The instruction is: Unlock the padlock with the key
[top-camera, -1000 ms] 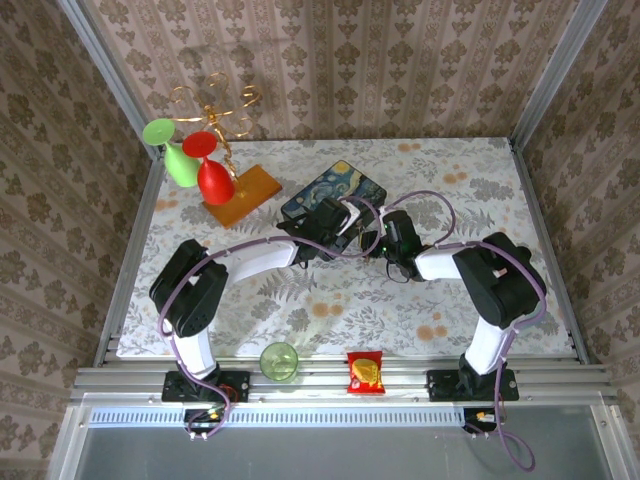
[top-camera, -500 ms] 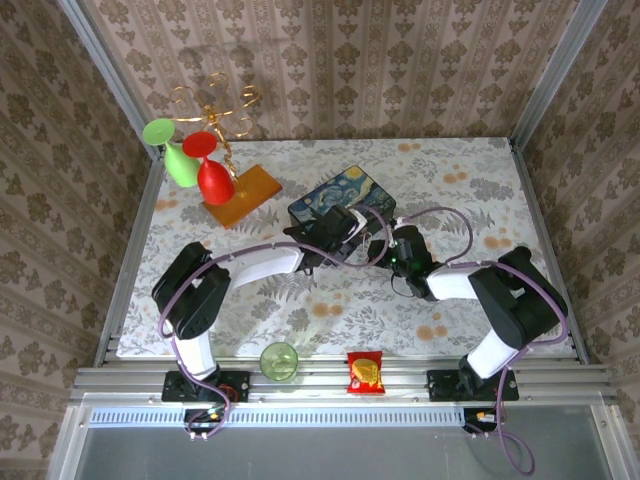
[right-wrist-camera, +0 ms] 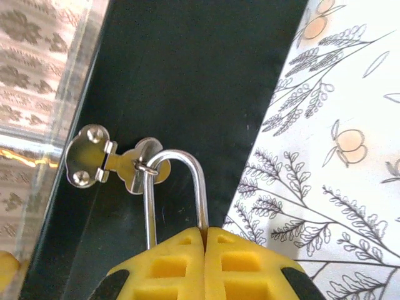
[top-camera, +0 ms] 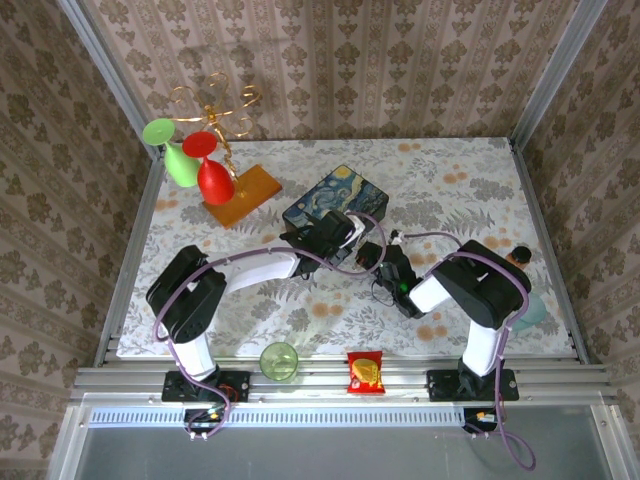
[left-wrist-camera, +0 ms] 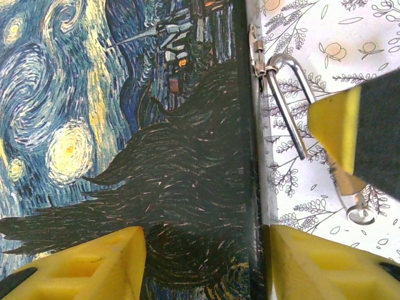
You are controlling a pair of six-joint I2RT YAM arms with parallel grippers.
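Right wrist: right gripper (right-wrist-camera: 205, 237) tight on padlock (right-wrist-camera: 200, 181) at clasp (right-wrist-camera: 94, 164)

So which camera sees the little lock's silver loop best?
The right wrist view. There the padlock's silver loop is big and sharp, hooked through the box's clasp; its body hides behind the right gripper's shut fingers. The left wrist view shows the loop sideways, beside the box. From the top it is too small to tell.
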